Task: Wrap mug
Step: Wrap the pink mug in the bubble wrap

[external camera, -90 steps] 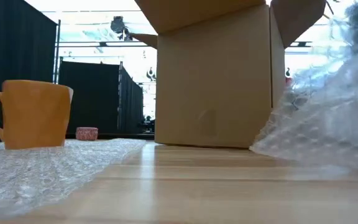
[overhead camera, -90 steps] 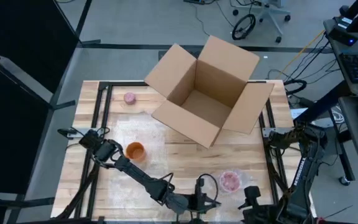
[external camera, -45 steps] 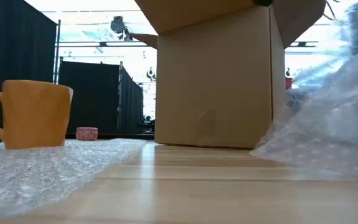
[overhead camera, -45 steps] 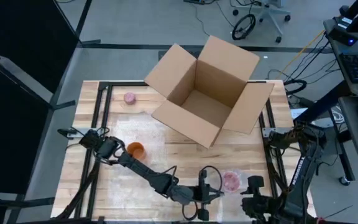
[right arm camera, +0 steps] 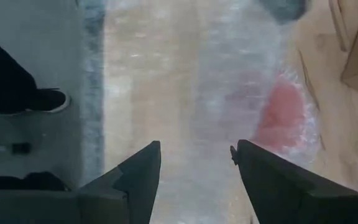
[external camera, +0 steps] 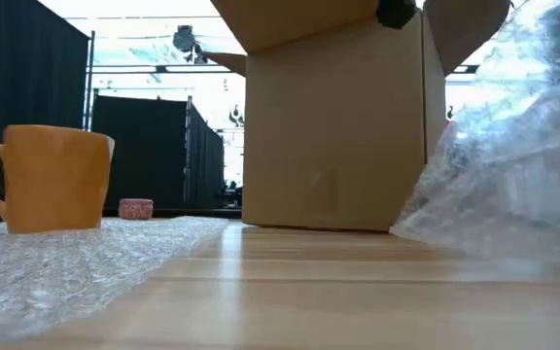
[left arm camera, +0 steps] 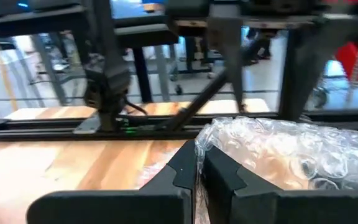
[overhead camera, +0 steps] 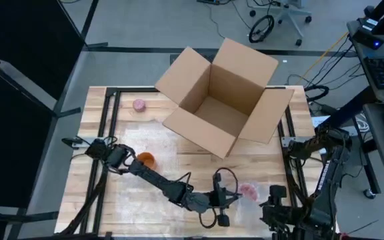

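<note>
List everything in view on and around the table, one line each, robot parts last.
Cardboard box: one, brown, flaps open, far middle of the table.
Orange mug: one, upright on the left side, on a clear bubble-wrap sheet.
Pink mug in bubble wrap: one, near edge, right of centre.
Small pink object: one, far left of the table.
Table: one, light wood.
Office chair: one, on the floor beyond the table.
Left gripper: dark, shut on the edge of the wrapped mug's bubble wrap.
Right gripper: dark, open, above the near right edge.
</note>
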`<state>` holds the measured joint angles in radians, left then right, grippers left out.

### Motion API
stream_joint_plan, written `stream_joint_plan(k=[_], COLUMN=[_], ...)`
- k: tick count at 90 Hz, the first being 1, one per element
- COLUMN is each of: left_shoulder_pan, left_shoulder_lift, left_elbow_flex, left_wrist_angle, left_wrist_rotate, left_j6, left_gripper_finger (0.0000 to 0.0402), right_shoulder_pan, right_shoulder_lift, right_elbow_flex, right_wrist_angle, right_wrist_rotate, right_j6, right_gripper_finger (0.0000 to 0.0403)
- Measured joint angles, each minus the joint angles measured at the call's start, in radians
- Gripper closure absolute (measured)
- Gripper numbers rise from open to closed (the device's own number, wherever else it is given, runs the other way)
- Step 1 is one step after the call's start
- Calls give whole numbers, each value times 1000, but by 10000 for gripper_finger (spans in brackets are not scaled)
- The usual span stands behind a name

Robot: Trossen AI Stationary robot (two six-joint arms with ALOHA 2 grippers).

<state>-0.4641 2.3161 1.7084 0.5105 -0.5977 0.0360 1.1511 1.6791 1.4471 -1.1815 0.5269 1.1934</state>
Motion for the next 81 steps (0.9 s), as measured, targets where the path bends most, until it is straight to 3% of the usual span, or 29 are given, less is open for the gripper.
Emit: stream_joint_plan(k=[16, 53, 60, 67, 81], left_shoulder_pan=[8, 7, 7, 7, 7], left_shoulder_lift=[0, 0, 0, 0, 0], left_elbow_flex=[0, 0, 0, 0, 0], left_wrist_angle=[-1, -4, -3, -3, -3], left_wrist_rotate=[-3, -10, -10, -10, -10], left_j6=[-2, -4, -5, -5, -4], left_gripper_finger=[400, 400, 400, 400, 400], right_shoulder_pan=[2, 29, 29, 29, 4], right_shoulder_lift=[-7, -9, -5, 17, 97], right_elbow_flex=[23, 42, 42, 45, 45], right_wrist_angle=[25, 324, 436, 520, 503], right_wrist_rotate=[-160, -162, -135, -43, 22], right_j6=[69, 40, -20, -115, -200], right_gripper_finger=[206, 206, 206, 206, 206])
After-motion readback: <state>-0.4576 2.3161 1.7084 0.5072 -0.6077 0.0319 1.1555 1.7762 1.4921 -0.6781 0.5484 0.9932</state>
